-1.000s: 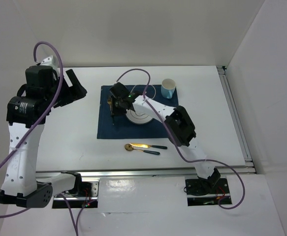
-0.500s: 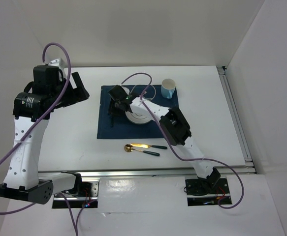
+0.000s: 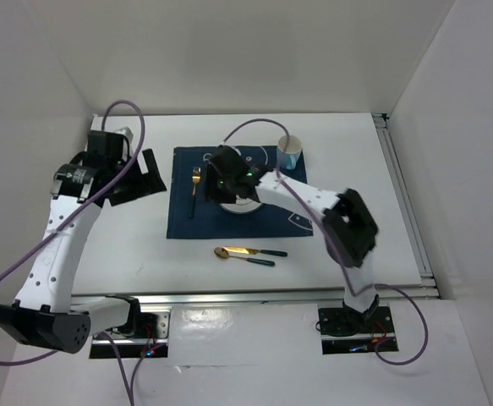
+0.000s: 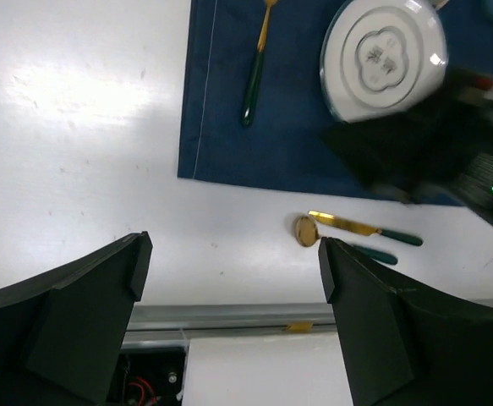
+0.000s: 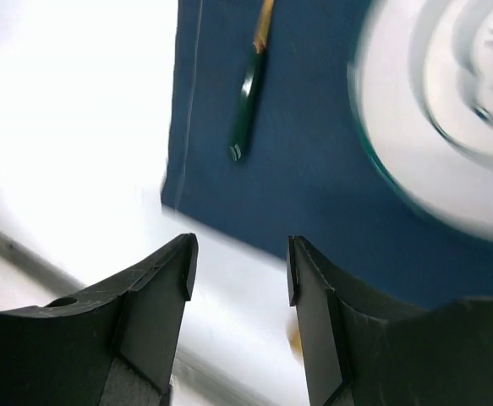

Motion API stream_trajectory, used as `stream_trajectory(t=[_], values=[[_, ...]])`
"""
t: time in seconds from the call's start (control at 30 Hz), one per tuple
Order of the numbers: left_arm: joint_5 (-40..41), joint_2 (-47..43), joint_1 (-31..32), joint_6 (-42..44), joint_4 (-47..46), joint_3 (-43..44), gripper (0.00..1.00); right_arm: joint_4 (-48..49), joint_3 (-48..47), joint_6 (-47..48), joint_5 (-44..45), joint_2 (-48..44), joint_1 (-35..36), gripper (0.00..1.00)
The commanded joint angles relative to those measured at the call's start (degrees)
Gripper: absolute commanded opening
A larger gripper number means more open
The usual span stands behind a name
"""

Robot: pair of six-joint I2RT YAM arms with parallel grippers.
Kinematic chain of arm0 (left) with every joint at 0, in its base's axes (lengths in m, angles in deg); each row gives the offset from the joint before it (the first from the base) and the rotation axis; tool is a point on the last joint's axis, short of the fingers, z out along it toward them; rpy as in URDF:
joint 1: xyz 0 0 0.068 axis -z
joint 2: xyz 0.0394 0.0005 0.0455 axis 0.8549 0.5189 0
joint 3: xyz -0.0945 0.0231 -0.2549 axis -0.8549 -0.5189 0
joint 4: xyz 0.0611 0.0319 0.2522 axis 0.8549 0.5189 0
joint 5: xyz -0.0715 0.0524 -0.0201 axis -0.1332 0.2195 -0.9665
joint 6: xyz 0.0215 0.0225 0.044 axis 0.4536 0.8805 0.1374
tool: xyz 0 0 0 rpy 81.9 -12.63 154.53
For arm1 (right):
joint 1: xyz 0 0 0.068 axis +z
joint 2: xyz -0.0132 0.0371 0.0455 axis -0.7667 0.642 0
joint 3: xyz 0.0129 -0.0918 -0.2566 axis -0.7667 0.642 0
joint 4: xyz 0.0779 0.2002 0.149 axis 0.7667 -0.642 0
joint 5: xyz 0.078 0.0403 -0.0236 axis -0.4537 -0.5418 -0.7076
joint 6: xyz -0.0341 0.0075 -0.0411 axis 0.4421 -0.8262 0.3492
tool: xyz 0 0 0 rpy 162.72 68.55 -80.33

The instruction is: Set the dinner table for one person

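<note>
The white dinner table (image 3: 119, 245) holds a navy placemat (image 3: 183, 222) with a white plate (image 3: 244, 203) on it. A gold fork with a green handle (image 3: 194, 189) lies on the placemat left of the plate; it also shows in the left wrist view (image 4: 255, 71) and in the right wrist view (image 5: 249, 81). A gold spoon (image 3: 222, 253) and a gold knife (image 3: 254, 250) lie on the table in front of the placemat. A pale blue cup (image 3: 289, 153) stands at the placemat's far right corner. My right gripper (image 3: 221, 182) hovers open and empty over the plate's left edge. My left gripper (image 3: 149, 173) is open and empty, left of the placemat.
Silver rails run along the front edge (image 3: 254, 296) and the right edge (image 3: 402, 203) of the table. White walls close in the back and both sides. The right arm stretches across the placemat's right part.
The right gripper has come off the fork, which now lies free on the placemat, and has moved right over the plate. The left arm has swung right and lower, toward the placemat.
</note>
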Motion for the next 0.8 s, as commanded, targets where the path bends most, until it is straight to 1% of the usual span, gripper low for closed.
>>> stream_trajectory(t=[0.0,0.03,0.07,0.1,0.13,0.17,0.2,0.23,0.27,0.3,0.33,0.4,0.47,0.5,0.53,0.57,0.6,0.63,0.67,0.73,0.77], values=[[-1.7,-1.7,2.5,-3.0,-3.4,-7.0,0.98,3.1,12.6,3.9,4.3,-17.0,-0.2,0.58],[-2.3,-1.7,3.4,-4.2,-4.5,-9.0,0.98,3.1,16.1,3.9,5.1,-23.3,-1.1,0.58],[-2.9,-2.3,4.2,-5.4,-6.1,-10.8,0.96,1.6,19.3,3.9,6.3,-26.2,-1.1,0.58],[-4.2,-2.4,5.0,-8.0,-6.8,-14.5,0.95,0.6,25.1,3.9,8.4,-29.0,-1.8,0.6],[-5.0,-2.4,7.1,-9.5,-7.3,-16.0,0.94,-0.7,27.5,3.4,9.5,-34.3,-1.8,0.6],[-5.0,-1.7,8.4,-11.0,-7.9,-17.6,0.94,-3.5,31.6,2.7,10.6,-36.7,-2.4,0.62],[-5.5,-1.1,9.9,-14.4,-9.1,-20.1,0.94,-4.9,33.4,1.6,12.0,-39.1,-3.4,0.63],[-5.5,-0.1,13.5,-16.1,-9.9,-21.2,0.94,-6.4,34.9,0.8,12.8,-43.4,-3.5,0.63],[-5.5,0.5,15.4,-17.8,-10.6,-22.0,0.93,-9.1,37.4,0.1,13.5,-45.4,-4.5,0.64],[-4.3,1.2,17.6,-21.7,-12.1,-22.6,0.93,-10.0,38.6,-0.5,14.2,-47.3,-5.0,0.64],[-4.3,1.9,21.7,-23.6,-12.9,-23.3,0.92,-10.8,39.6,-1.0,14.3,-50.8,-6.3,0.65],[-3.7,4.8,25.5,-27.0,-14.3,-22.8,0.92,-11.4,41.9,-1.0,14.3,-53.6,-7.7,0.65],[-3.0,7.1,29.6,-30.7,-14.8,-21.7,0.92,-11.4,42.5,0.5,12.8,-55.3,-8.8,0.65],[-1.4,9.1,30.6,-31.3,-14.8,-20.1,0.92,-11.4,43.2,1.4,12.0,-55.8,-9.4,0.64],[-0.9,9.9,31.3,-31.3,-14.8,-19.3,0.92,-11.4,43.2,4.4,9.6,-55.8,-9.4,0.62],[-0.3,10.6,31.9,-32.0,-13.9,-18.7,0.92,-11.4,43.8,6.0,8.2,-54.4,-9.4,0.62],[0.2,11.1,31.9,-32.0,-12.9,-18.0,0.92,-11.4,43.8,7.8,6.6,-53.4,-9.4,0.61],[1.0,11.1,31.9,-32.0,-12.9,-17.4,0.92,-11.4,43.8,11.5,4.7,-52.3,-9.4,0.61],[1.5,11.1,31.9,-32.5,-12.1,-17.4,0.92,-11.4,43.8,12.8,2.1,-50.9,-8.2,0.61],[3.6,11.1,31.9,-32.5,-10.4,-16.2,0.92,-10.9,43.2,16.5,-0.1,-46.5,-6.4,0.61],[4.4,11.1,31.3,-32.5,-9.6,-16.2,0.92,-10.9,43.2,17.4,-1.1,-44.8,-4.2,0.61]])
